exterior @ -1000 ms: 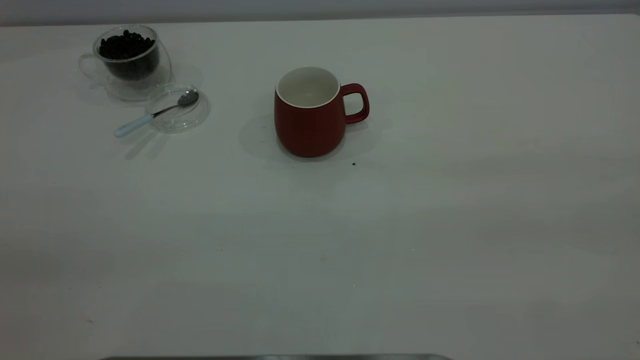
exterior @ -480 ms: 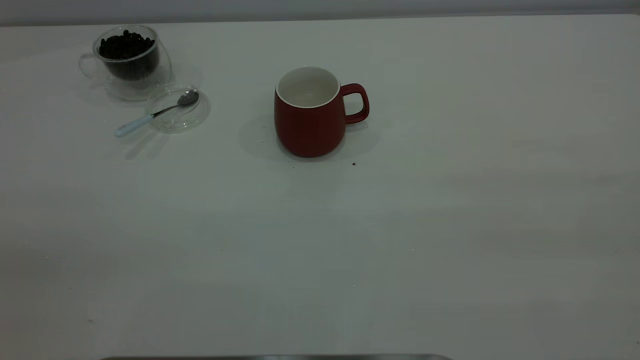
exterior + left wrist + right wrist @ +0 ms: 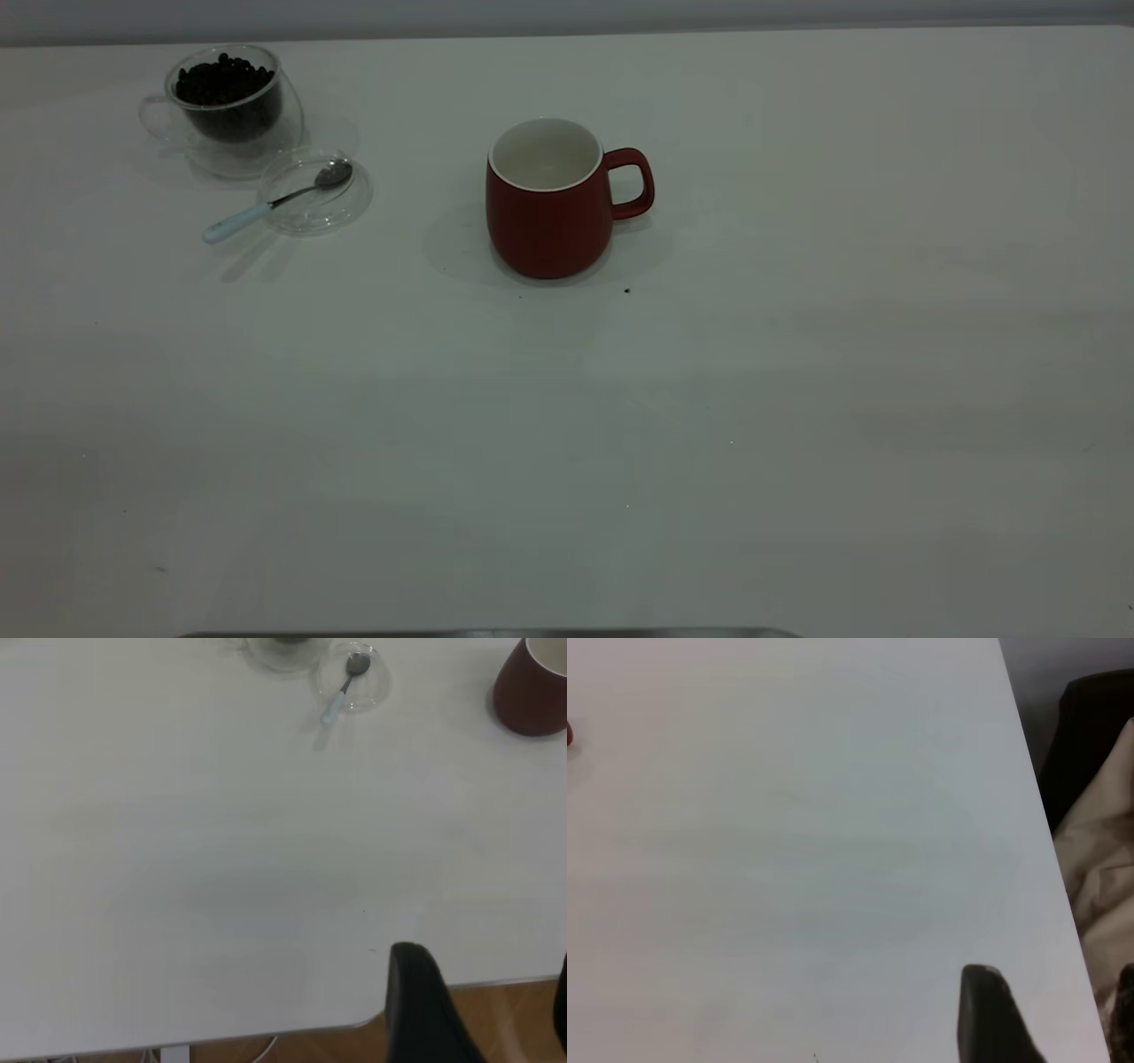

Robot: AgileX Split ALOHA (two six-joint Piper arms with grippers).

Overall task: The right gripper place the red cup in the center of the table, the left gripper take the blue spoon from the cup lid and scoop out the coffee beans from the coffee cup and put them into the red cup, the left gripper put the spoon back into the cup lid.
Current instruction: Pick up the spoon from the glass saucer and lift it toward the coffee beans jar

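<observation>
At the lower right of the left wrist view, the left gripper (image 3: 483,1010) hangs open and empty over the table (image 3: 709,399) edge. The right gripper (image 3: 1050,1014) likewise gapes empty. Mid-frame stands the red cup (image 3: 549,204); upper left, the blue spoon (image 3: 266,206) rests on the cup lid (image 3: 347,206) beside the coffee cup (image 3: 232,111) of coffee beans (image 3: 221,81).

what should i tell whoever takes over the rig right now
Left gripper: pulled back over the near table edge, fingers apart, holding nothing.
Right gripper: idle near the table's right edge, fingers apart, holding nothing.
Red cup stands upright mid-table, inside looks empty.
Blue spoon lies with its bowl in the cup lid, beside the coffee cup full of coffee beans.
Done: red cup placed.
Left: take the spoon, scoop beans into the red cup, return the spoon to the lid.
</observation>
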